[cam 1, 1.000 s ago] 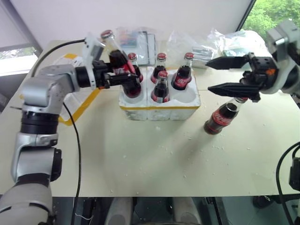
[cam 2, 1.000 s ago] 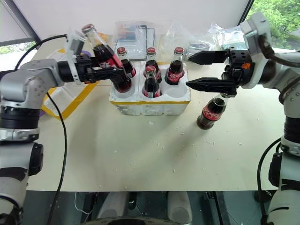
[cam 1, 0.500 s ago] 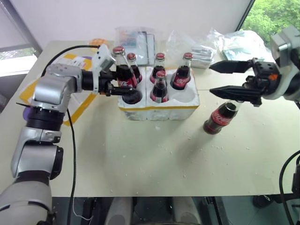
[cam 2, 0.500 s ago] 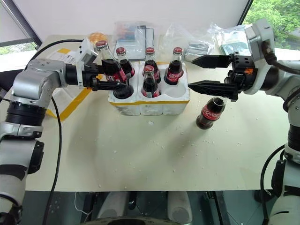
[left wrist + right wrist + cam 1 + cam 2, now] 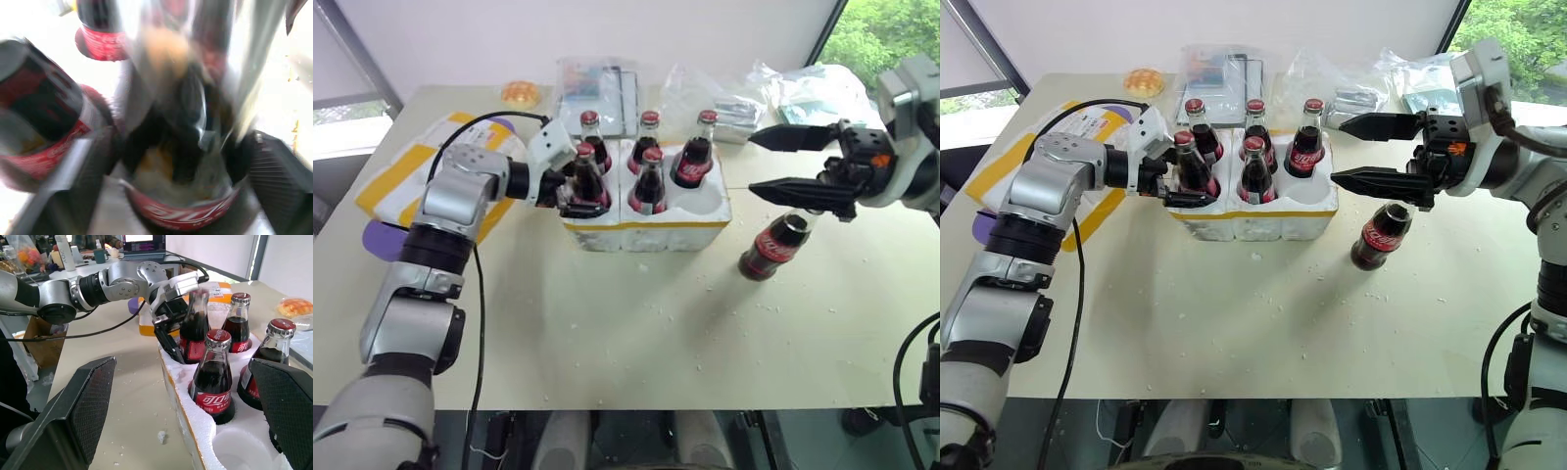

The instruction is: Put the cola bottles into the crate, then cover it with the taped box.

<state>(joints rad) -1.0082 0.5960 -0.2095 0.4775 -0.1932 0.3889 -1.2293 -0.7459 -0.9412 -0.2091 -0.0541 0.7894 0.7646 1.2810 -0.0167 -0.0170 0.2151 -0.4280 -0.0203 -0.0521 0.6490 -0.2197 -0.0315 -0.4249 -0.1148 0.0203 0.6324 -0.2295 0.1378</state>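
- Left gripper (image 5: 1182,184) stands at the front-left well of the crate (image 5: 1263,217), its black fingers spread around a cola bottle (image 5: 1187,166) that sits upright in that well; whether they touch the glass I cannot tell.
- Right gripper (image 5: 1379,152) hangs above the table (image 5: 1234,323) at 3 o'clock of the crate, its fingers wide apart and nothing between them.
- Right wrist view shows the crate from its open side: the empty well (image 5: 239,450) nearest to it, a bottle (image 5: 212,377) in the next one, and the left gripper (image 5: 172,335) beside the far bottle. The head views also show this side.
- Left wrist view shows from very close the red label (image 5: 183,210) of the bottle between its own fingers (image 5: 283,181) and a second bottle (image 5: 41,127) just beside; all is blurred.
- Crate holds five bottles: three in the back row and two in front; the front-right well (image 5: 705,204) is empty.
- Sixth bottle (image 5: 1381,235) is on the table at 4 o'clock of the crate, upright, under the right gripper and apart from it.
- Taped box (image 5: 411,171) lies at 9 o'clock of the crate, behind the left arm.
- Clear plastic bags (image 5: 724,88) and a clear plastic container (image 5: 597,83) lie at 12 o'clock; a small round bun (image 5: 520,93) lies at 11 o'clock.
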